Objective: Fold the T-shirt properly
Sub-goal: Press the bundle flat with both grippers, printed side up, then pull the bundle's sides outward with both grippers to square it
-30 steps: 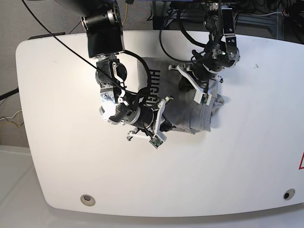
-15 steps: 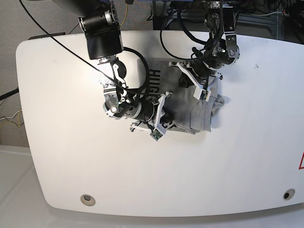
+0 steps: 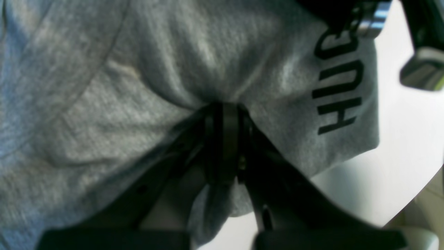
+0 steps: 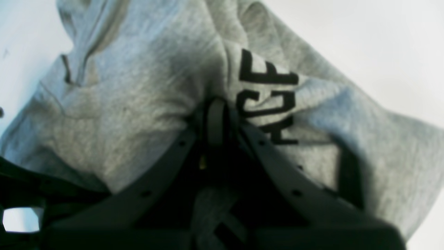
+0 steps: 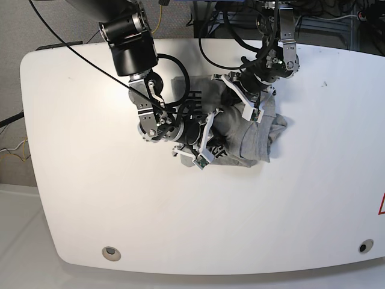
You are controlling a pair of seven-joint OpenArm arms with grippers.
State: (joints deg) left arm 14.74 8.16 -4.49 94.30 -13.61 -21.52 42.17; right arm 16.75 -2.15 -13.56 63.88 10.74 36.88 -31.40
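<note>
The T-shirt [image 5: 249,135] lies bunched toward the far middle of the white table [image 5: 90,198], a grey heap with black lettering showing on its near-left fold and again along its far-left edge. Both arms reach down into it. The right gripper [image 5: 207,137] sits at the shirt's left side in the base view, its jaws pressed together on a pinch of grey cloth; in the right wrist view the fabric [image 4: 138,90] gathers into a tight pucker right at the closed tips [image 4: 215,114], with block letters just beside them. The left gripper [image 5: 240,96] is over the far part of the heap, and its jaws too are clamped on a fold of the shirt: the left wrist view shows cloth [image 3: 104,104] drawn in radiating creases to the tips [image 3: 223,114], with a strip of it hanging between the fingers. In that view the lettered edge hangs at the right, clear of the table. A rumpled sleeve or corner juts out at the heap's right side.
</note>
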